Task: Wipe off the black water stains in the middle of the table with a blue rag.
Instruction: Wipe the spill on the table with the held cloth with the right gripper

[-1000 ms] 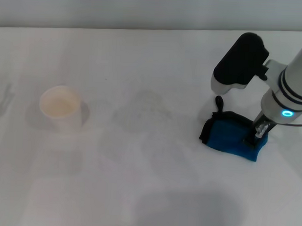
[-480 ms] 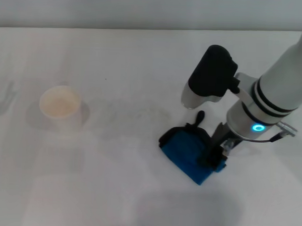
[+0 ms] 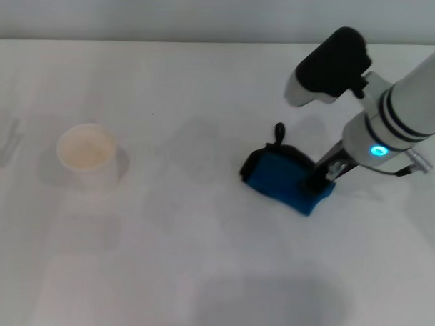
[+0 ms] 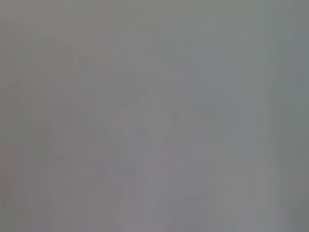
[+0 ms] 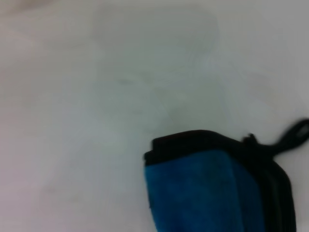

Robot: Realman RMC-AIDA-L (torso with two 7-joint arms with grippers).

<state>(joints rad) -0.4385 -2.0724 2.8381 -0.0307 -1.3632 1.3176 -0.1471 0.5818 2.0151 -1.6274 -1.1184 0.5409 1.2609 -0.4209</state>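
Observation:
The blue rag (image 3: 283, 179), folded and edged in black with a small loop (image 3: 279, 129), lies on the white table (image 3: 200, 262) right of the middle. My right gripper (image 3: 323, 178) is shut on the rag's right end and presses it to the tabletop. In the right wrist view the rag (image 5: 207, 193) fills the lower corner, its loop (image 5: 295, 134) trailing off to one side. Of the black water stains I see only a tiny dark dot (image 3: 152, 114) and a faint pale smear (image 3: 196, 151) left of the rag. The left gripper is out of view.
A white paper cup (image 3: 87, 153) stands on the left side of the table. The table's far edge (image 3: 172, 41) runs along the top of the head view. The left wrist view is a blank grey field.
My right gripper dragged the rag left and toward me across the table's middle, then back away and slightly right. The cup has not moved.

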